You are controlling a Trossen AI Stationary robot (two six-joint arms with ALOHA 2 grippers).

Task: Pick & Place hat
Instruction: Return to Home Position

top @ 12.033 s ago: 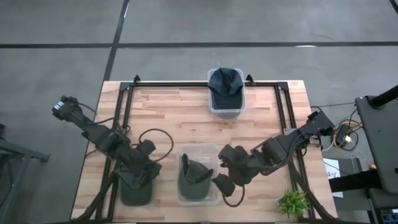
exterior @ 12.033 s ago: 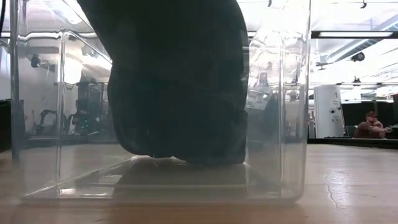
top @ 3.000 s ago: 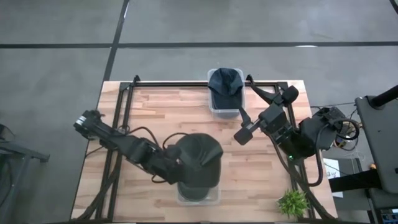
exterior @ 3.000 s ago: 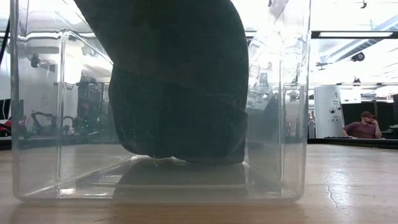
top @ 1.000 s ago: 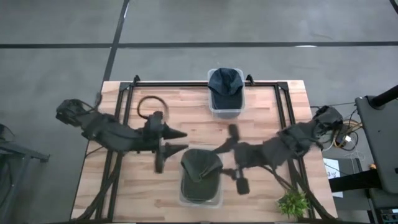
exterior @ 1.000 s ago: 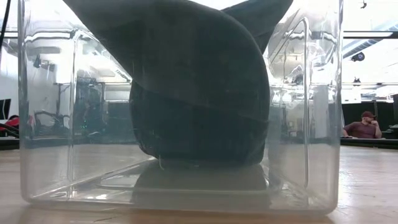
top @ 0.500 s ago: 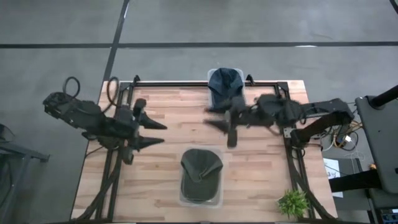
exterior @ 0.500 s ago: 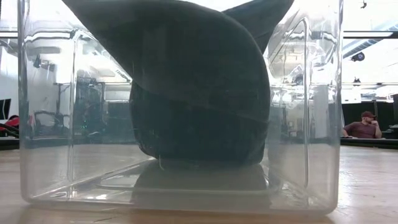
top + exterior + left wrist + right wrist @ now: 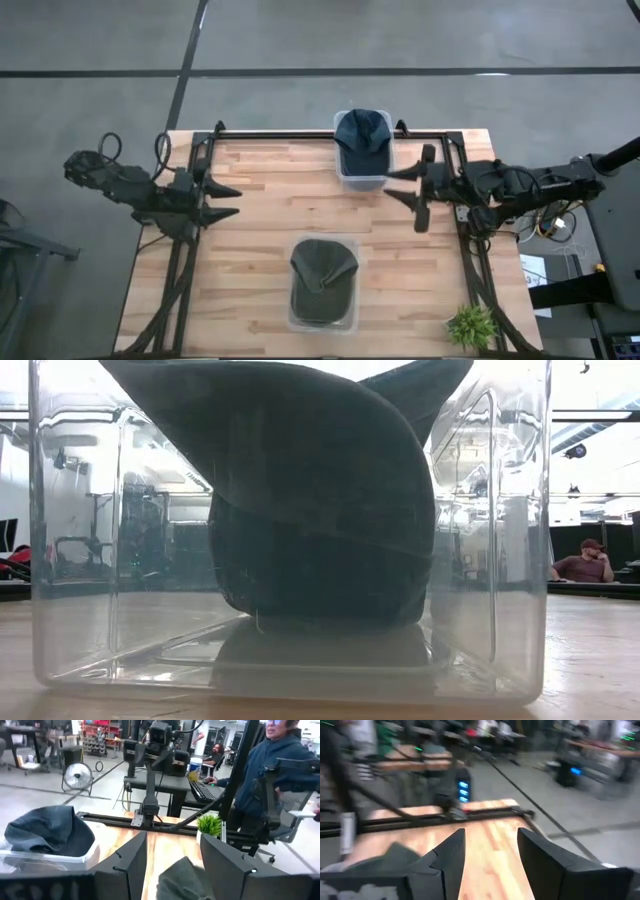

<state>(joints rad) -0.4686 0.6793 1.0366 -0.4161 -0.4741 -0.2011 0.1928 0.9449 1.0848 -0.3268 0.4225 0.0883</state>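
Observation:
A dark green hat (image 9: pixel 323 272) lies crown up in a clear bin (image 9: pixel 346 318) near the table's front edge. In the low view the hat (image 9: pixel 320 510) fills that bin (image 9: pixel 520 560), with its brim over the rim. A blue hat (image 9: pixel 362 131) sits on a second clear bin (image 9: pixel 362 176) at the far edge. My left gripper (image 9: pixel 238 200) is open and empty over the table's left part. My right gripper (image 9: pixel 387 186) is open and empty, just right of the blue hat's bin. Both wrist views show open fingers holding nothing.
A small green plant (image 9: pixel 472 323) stands at the table's near right corner. A black frame rail (image 9: pixel 300 135) runs along the far edge. In the left wrist view a person (image 9: pixel 280 775) stands beyond the table's right side. Bare wood (image 9: pixel 290 205) lies between the two bins.
My left gripper has drawn back from beside the green hat's bin toward the table's left and far edges. My right gripper has swung from beside that bin toward the far edge, then toward the right. Both stay open. The green hat rests still in its bin.

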